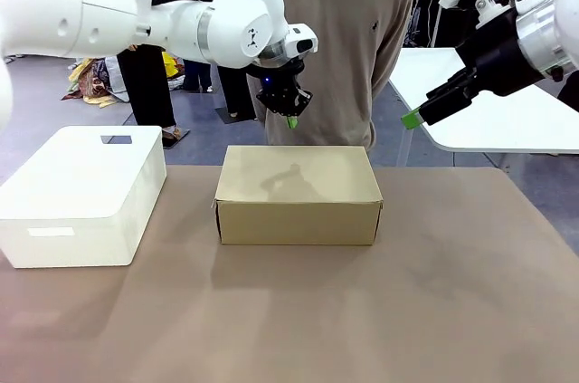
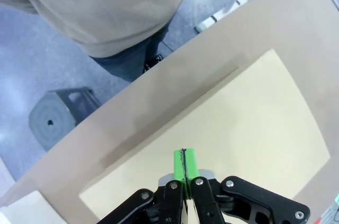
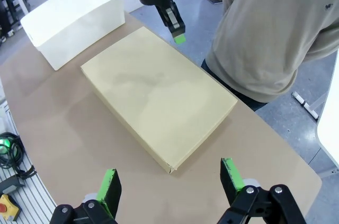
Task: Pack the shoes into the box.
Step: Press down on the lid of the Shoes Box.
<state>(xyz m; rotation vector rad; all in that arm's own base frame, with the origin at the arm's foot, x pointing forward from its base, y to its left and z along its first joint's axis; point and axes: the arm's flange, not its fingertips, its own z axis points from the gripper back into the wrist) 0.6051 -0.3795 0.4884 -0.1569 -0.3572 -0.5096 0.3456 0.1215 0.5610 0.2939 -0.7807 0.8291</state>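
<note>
The tan cardboard shoebox (image 1: 298,193) is sitting lid-side up at mid-bench (image 1: 407,311), beside a white plastic bin (image 1: 81,193), as the left end effector (image 1: 290,119) is hovering over its far edge with pads pressed together, holding nothing. The right end effector (image 3: 169,180) is hanging high, spread wide and empty. Judged from this, opening the flap is coming next, with free bench all around and a person (image 1: 335,39) standing close behind.

The box (image 1: 298,195) is matt tan cardboard, the bin (image 1: 81,195) smooth white plastic, and the desk (image 1: 362,311) a matt brown surface.
</note>
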